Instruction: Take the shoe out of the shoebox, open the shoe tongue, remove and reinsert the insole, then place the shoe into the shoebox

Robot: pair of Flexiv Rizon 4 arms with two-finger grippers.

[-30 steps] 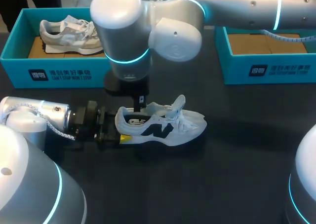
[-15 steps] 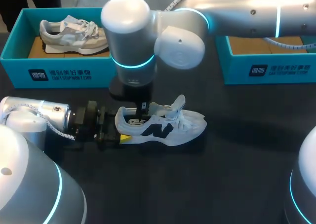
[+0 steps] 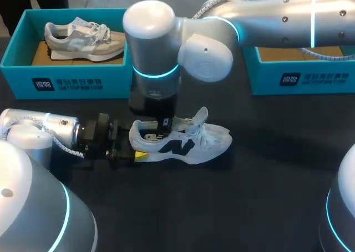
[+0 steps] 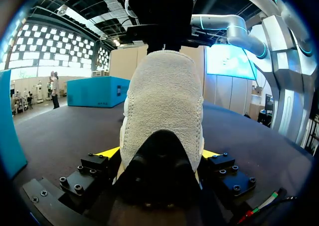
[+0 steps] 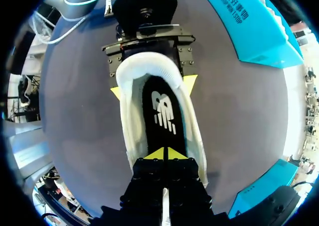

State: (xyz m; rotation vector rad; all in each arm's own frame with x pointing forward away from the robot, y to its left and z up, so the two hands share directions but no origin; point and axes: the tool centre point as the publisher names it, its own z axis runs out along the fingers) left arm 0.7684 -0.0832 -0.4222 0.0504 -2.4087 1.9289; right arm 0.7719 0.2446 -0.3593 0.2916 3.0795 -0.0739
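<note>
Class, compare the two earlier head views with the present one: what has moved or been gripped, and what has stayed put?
The right arm's gripper has shifted slightly toward the toe end and lowered into the opening of the white mesh sneaker, its tips now over the black insole. Nothing was newly gripped or let go. The left arm's gripper stays clamped on the heel, and the sneaker has not moved.

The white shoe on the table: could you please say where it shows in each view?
Head view: shoe mid-table, heel toward the left gripper.
Left wrist view: heel between own fingers.
Right wrist view: opening under the right gripper.
Shared landmark: the left gripper's yellow tips flank the heel.
</note>
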